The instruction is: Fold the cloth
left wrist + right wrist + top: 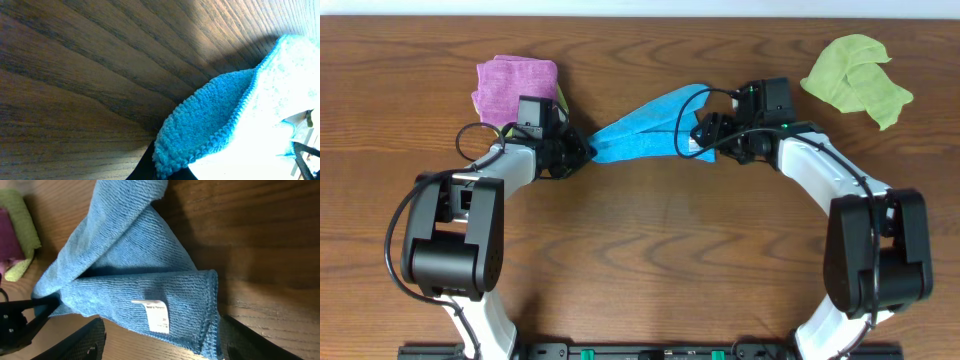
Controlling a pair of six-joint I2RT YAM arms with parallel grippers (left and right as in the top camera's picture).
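Note:
The sky-blue cloth (645, 125) lies bunched into a long twisted band at the table's middle back. My left gripper (582, 150) is shut on its left corner; the left wrist view shows the cloth's stitched edge (210, 120) pinched in the dark jaws (170, 175). My right gripper (705, 135) is at the cloth's right end. In the right wrist view its fingers (165, 345) are spread wide, with the cloth's folded end (125, 270) and white tag (156, 316) lying between them, not clamped.
A purple cloth (515, 85) lies at the back left, behind my left gripper, with a yellow-green cloth (561, 100) peeking out at its right edge. Another yellow-green cloth (855, 75) lies crumpled at the back right.

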